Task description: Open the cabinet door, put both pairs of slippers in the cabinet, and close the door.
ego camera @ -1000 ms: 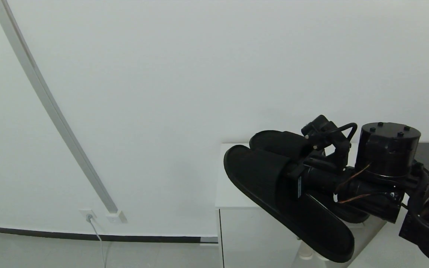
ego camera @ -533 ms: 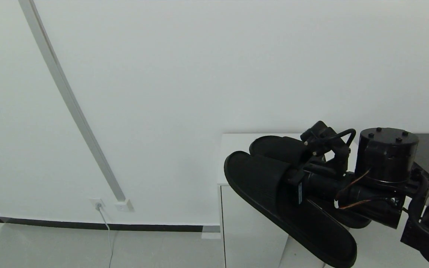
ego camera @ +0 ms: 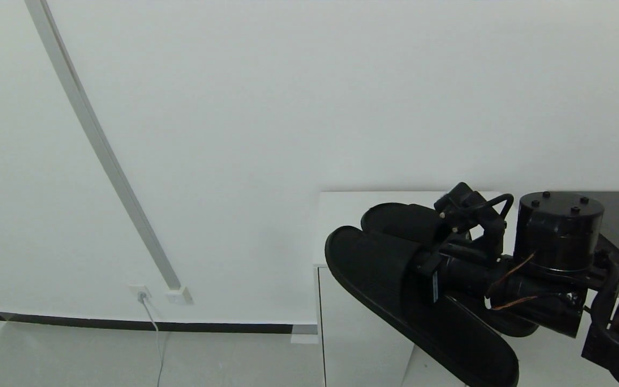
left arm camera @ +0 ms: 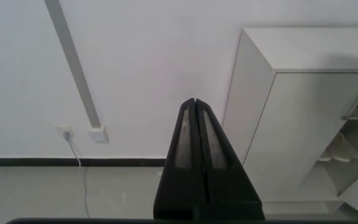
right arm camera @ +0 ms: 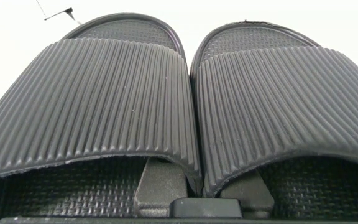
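Nearest, at 4 o'clock in the head view, the right gripper (ego camera: 432, 264) is seen clamped on a pair of black slippers (ego camera: 390, 258). In the right wrist view one finger (right arm camera: 160, 186) is tucked under each ribbed strap, so the black slippers (right arm camera: 191, 106) are pinched together side by side at their inner edges. They are held in the air, toes pointing towards 10 o'clock and heels dropping towards 5 o'clock, in front of the cabinet.

The left gripper (left arm camera: 195, 107) is seen from its own wrist camera with its two fingers pressed flat together and nothing between them.

Behind the slippers stands the white cabinet (ego camera: 342, 226), its top showing at 3 o'clock. From the left wrist camera the cabinet door (left arm camera: 309, 124) is seen shut, with a handle (left arm camera: 353, 106) near its free edge and shelves exposed beyond it. A pale item (left arm camera: 337, 149) lies on one shelf, too small to be identified.

Farthest, a grey strip (ego camera: 94, 140) runs down the white wall (ego camera: 288, 97) to a socket (ego camera: 140, 293) at 8 o'clock, from which a cable (ego camera: 156, 333) drops to the floor (ego camera: 127, 360).
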Tool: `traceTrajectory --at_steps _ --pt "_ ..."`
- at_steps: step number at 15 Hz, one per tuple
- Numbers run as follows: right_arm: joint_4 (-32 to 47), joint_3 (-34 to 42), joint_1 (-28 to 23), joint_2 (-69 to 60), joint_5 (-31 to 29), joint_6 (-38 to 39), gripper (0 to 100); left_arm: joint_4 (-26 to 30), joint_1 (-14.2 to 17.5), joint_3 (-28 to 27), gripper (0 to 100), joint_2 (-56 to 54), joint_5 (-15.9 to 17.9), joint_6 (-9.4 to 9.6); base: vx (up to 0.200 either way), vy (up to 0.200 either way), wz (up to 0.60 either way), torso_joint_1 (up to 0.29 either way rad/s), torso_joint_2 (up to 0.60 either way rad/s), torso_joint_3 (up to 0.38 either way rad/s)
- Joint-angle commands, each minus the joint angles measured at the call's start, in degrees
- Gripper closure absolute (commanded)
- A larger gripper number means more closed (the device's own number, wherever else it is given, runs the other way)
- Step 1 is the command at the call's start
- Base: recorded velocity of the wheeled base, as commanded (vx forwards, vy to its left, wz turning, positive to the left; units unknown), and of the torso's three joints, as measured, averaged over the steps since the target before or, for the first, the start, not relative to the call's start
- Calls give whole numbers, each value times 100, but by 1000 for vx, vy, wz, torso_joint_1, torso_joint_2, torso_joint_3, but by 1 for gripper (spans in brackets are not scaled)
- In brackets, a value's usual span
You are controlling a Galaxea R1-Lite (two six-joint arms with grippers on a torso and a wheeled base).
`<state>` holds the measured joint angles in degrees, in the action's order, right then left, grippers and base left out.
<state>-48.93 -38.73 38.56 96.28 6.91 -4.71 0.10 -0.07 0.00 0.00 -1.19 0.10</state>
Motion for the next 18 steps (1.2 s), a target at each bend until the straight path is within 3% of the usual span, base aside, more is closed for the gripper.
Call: traceTrajectory --at_steps 1,18 --pt "-2 32 3 5 3 5 100 -1 -1 0 100 9 -4 -1 0 -200 0 2 -2 2" --pt "7 208 -24 31 21 -4 100 -1 -1 0 100 9 -4 -1 0 -200 0 3 3 2"
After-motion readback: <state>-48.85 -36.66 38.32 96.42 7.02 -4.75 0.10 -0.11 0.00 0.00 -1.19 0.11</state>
